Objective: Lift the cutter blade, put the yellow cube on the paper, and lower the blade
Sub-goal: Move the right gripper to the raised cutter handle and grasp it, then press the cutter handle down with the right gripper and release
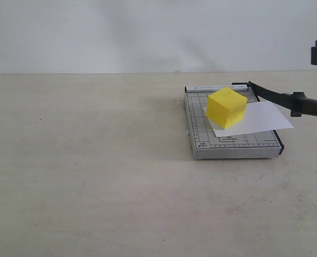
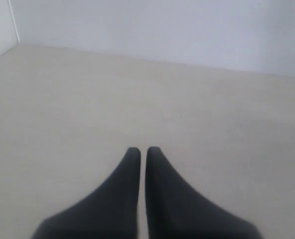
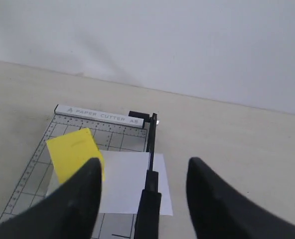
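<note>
The right hand hovers spread above the cutter blade.

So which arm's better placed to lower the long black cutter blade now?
Right. The right gripper is open above the black cutter blade's thick handle; the bright yellow cube already sits on the white paper sheet. The left gripper is shut, seeing only tabletop.

Plain white wall; pale beige surface, seemingly a tabletop.

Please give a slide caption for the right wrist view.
Open right gripper over the raised cutter blade; yellow cube sits on the paper.
</note>
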`<state>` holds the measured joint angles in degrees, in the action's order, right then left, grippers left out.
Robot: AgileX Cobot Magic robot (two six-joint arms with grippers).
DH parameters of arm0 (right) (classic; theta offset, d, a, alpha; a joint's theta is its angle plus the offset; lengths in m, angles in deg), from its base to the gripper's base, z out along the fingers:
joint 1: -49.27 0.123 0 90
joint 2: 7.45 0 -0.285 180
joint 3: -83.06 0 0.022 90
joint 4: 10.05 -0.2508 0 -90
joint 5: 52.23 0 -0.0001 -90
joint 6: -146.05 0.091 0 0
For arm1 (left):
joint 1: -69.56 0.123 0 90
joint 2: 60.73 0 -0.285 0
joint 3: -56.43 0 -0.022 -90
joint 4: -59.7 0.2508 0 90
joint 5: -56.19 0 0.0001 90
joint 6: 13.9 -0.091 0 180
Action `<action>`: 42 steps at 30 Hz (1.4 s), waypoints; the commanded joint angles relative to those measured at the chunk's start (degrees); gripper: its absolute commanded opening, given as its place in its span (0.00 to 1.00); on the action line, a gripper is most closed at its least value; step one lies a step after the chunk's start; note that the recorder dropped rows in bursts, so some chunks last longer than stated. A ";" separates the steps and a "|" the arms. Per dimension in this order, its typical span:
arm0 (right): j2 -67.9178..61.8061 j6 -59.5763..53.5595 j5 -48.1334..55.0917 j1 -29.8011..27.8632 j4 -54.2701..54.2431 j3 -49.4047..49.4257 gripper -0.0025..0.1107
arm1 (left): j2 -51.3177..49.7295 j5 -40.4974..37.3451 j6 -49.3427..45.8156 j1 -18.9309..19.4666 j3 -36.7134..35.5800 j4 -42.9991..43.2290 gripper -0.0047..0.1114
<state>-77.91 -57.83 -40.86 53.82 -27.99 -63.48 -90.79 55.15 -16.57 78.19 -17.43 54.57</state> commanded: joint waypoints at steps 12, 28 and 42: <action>-15.49 6.99 5.38 -0.07 3.51 -3.80 0.52 | 20.63 -13.85 -0.90 -0.02 0.75 2.96 0.08; -19.34 7.38 14.47 -0.07 3.51 -3.29 0.02 | 18.64 -13.52 -0.90 -0.02 0.65 2.96 0.08; -28.37 10.25 8.10 0.03 1.73 8.18 0.02 | 18.64 -13.52 -0.90 -0.02 0.65 2.96 0.08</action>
<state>-102.96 -46.93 -38.77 53.27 -25.80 -57.88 -71.93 41.18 -17.11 78.19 -16.61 57.35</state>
